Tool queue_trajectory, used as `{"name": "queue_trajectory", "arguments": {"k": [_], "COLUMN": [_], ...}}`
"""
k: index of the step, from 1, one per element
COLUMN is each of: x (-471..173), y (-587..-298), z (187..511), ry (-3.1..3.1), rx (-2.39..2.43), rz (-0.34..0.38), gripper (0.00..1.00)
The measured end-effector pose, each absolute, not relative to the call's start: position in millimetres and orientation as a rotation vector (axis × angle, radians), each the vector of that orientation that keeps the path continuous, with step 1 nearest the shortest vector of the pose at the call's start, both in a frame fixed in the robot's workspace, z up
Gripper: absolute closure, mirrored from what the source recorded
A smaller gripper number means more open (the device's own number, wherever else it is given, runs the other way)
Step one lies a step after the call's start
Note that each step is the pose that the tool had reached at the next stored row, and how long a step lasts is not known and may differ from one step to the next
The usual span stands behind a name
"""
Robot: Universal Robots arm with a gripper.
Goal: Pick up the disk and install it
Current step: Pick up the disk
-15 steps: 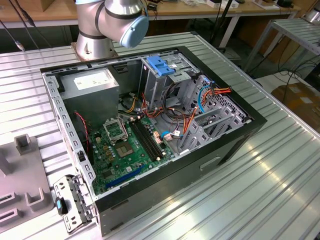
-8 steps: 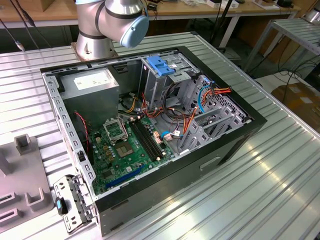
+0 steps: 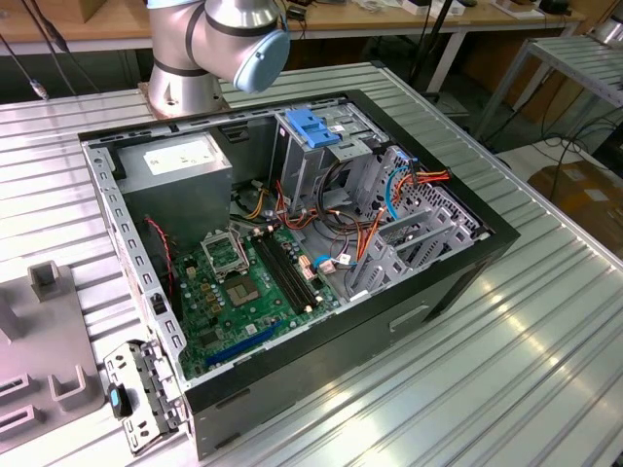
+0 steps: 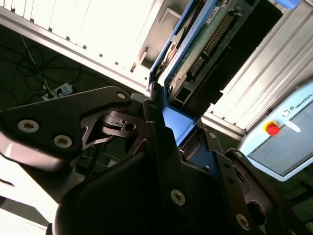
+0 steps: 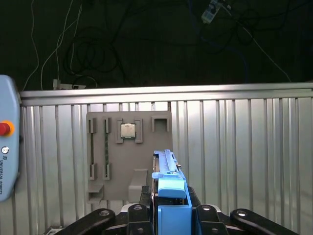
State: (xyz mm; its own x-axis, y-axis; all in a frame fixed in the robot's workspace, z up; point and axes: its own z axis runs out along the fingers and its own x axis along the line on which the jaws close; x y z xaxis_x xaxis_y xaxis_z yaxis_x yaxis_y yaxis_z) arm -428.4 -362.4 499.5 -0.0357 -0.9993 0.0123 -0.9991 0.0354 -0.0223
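In both wrist views my gripper is shut on the disk, holding it on edge by one end. The disk has a bright blue side rail and end tab. Its green circuit board with a connector row faces the second wrist camera. In the first wrist view the disk hangs above a ribbed metal table, over the edge of a grey fixture plate. The open computer case lies on its side in the exterior view, with a metal drive cage at its back.
A light-blue latch plate tops the drive cage. Orange and blue cables run beside the green motherboard. The fixture plate carries a processor chip. A teach pendant with a red button lies beside it. The arm's base stands behind the case.
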Motion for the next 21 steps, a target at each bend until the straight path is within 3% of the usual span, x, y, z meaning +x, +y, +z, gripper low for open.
{"name": "queue_trajectory", "arguments": {"k": [21], "x": [-407.7], "y": [-362.4], "z": [499.5], "ry": [2.256], "rx": [-2.177], "rz": [-0.039], "gripper": [0.63]}}
